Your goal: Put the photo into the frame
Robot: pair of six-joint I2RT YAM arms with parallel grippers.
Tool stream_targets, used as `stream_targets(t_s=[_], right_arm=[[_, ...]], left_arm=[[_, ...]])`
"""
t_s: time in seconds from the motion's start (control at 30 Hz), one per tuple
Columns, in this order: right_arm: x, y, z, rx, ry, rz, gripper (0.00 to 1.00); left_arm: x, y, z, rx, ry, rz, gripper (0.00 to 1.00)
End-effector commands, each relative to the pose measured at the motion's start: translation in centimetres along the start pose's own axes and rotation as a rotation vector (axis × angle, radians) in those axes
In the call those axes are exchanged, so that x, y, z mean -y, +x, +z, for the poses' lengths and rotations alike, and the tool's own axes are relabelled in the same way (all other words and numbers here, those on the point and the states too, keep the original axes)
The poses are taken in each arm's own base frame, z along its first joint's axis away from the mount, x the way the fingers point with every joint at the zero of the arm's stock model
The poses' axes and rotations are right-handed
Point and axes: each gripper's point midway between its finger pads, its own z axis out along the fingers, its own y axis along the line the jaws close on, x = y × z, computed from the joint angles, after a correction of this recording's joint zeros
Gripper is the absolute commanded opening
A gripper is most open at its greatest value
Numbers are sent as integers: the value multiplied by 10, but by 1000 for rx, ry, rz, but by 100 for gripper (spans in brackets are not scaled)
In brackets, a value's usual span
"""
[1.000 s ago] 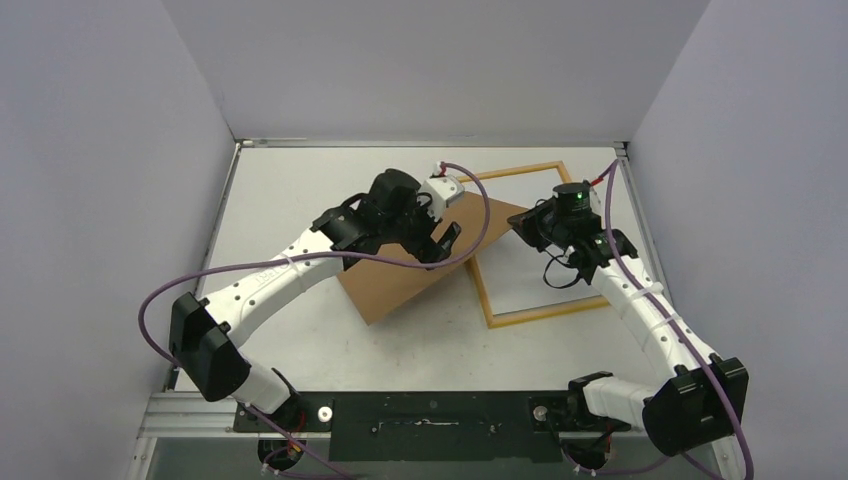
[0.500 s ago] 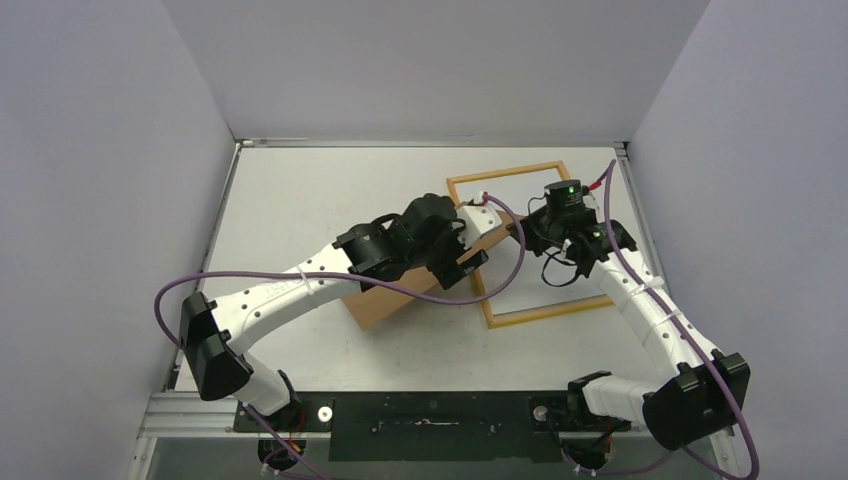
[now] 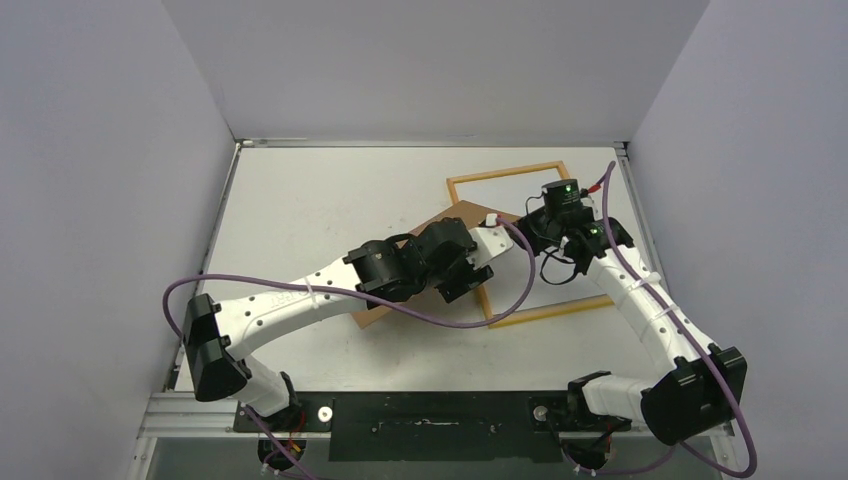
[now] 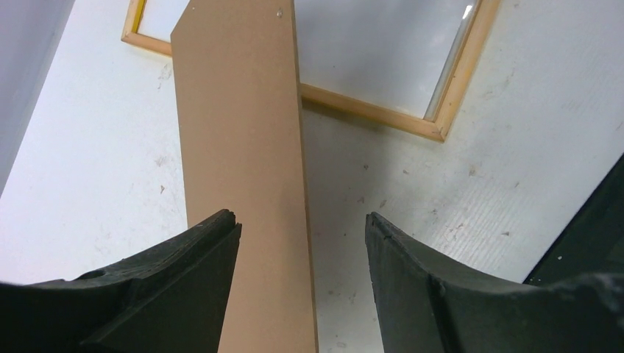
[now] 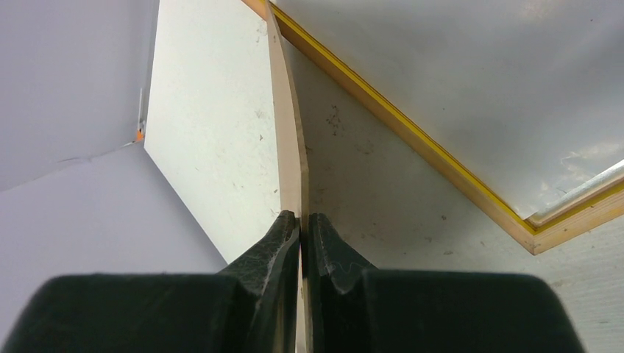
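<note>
The frame [image 3: 503,177] lies at the back right of the table, wood-coloured side up, and its yellow front shows along the edge [image 5: 412,136] in the right wrist view. A plain brown backing board [image 3: 462,215] leans across the frame's left side. My right gripper [image 5: 303,217] is shut on the board's thin edge [image 5: 288,132], and it sits at the board's right corner [image 3: 528,222]. My left gripper [image 4: 302,224] is open above the board [image 4: 243,132], whose right edge runs between the fingers without touching either. The photo is hidden.
A clear sheet [image 5: 581,187] rests inside the frame [image 4: 368,110], with its edge [image 4: 450,66] near the frame's front rail. Grey walls close in the table [image 3: 300,210] on three sides. My left arm [image 3: 300,295] stretches diagonally across the table's middle.
My left arm has swung toward the table's front and a little right, over the board. Its jaws have narrowed. The board has tilted, and more of the frame's far left corner shows.
</note>
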Motion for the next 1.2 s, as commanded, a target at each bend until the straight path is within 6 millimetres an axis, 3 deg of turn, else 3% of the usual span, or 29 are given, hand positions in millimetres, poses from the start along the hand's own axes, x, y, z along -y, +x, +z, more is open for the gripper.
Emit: stream_targets(t_s=[0.0,0.27,0.5,0.67,0.7,0.77,0.9,0.97,1.03,1.17], right_arm=[[-5,2,-2,-10,12,9,0],[-10,9,-7,-46,-12,39,0],[-12,12,-8,-64,-26,59,0],[-13,14,-7,-76,-41,76,0],[-14,15,-8,-78,-47,80,0],[-16,15,-9,-76,-60,88,9],[-32,7,-17,-54,-133,82,49],[-42,1,-23,-38,-176,72,63],[-50,-5,-28,-23,-206,58,73],[-73,-21,-45,22,-311,10,80]], left_arm=[[-11,9,2,-32,-85,-4,61],[-22,35,22,-120,-180,61,52],[-23,36,24,-152,-177,120,27],[-25,34,23,-170,-172,141,0],[-25,34,22,-172,-171,143,0],[-26,33,20,-173,-175,149,0],[-29,29,16,-168,-179,157,0],[-33,27,13,-168,-192,162,0],[-38,27,12,-171,-204,158,0],[-56,20,5,-152,-227,115,0]])
